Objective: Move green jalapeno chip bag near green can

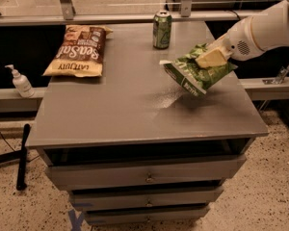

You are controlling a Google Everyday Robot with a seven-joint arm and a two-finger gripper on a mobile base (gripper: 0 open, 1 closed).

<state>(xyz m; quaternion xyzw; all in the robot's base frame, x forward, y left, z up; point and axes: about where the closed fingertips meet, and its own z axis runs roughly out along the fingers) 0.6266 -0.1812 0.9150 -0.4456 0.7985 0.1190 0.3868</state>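
Note:
The green jalapeno chip bag (195,72) hangs tilted in the air above the right side of the grey cabinet top (125,105), held by its upper edge. My gripper (211,57) comes in from the right on a white arm and is shut on the bag. The green can (162,29) stands upright at the back middle of the top, a short way behind and to the left of the bag.
A larger brown-and-yellow chip bag (78,50) lies flat at the back left of the top. A white pump bottle (21,82) stands on a ledge to the left, off the cabinet. Drawers (144,177) face front below. A rail runs behind the cabinet.

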